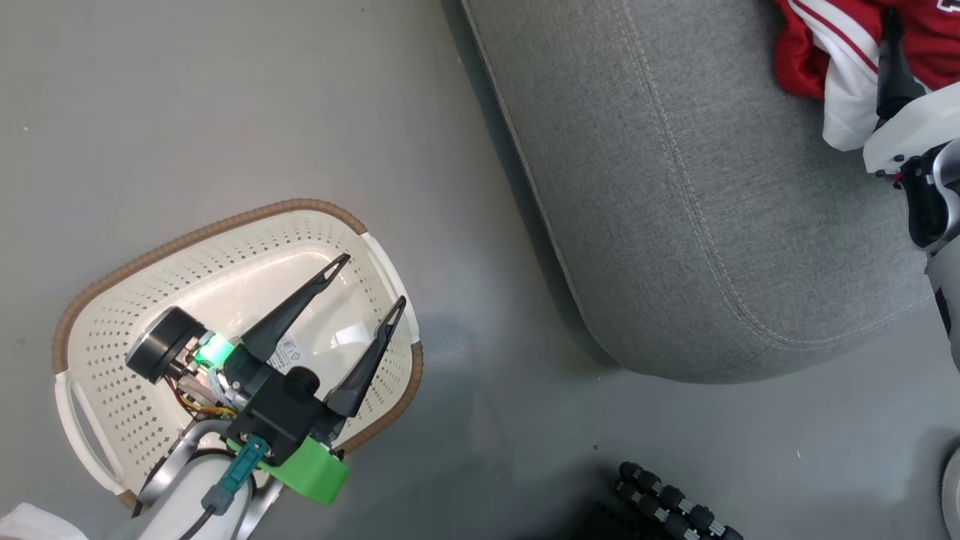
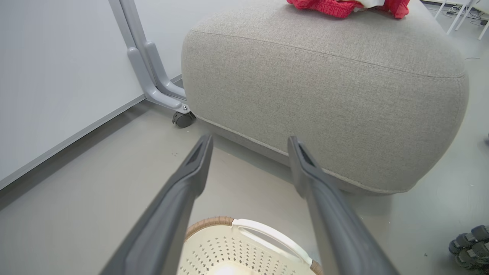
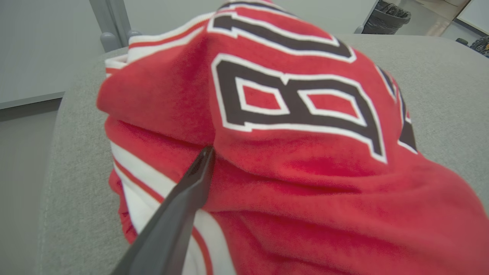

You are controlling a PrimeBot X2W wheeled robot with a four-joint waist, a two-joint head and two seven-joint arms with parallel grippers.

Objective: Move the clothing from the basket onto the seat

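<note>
Red clothing bunches against my right gripper, hiding one finger; it is spread open, but I cannot tell its hold. One heap lies on the single grey seat. My left gripper hangs spread wide, holding nothing, over the one basket on the floor beside the seat

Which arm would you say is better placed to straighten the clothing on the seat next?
Right, probably. The right tool is at the clothing on the seat, one finger touching it; the left tool hangs open over the basket.
</note>
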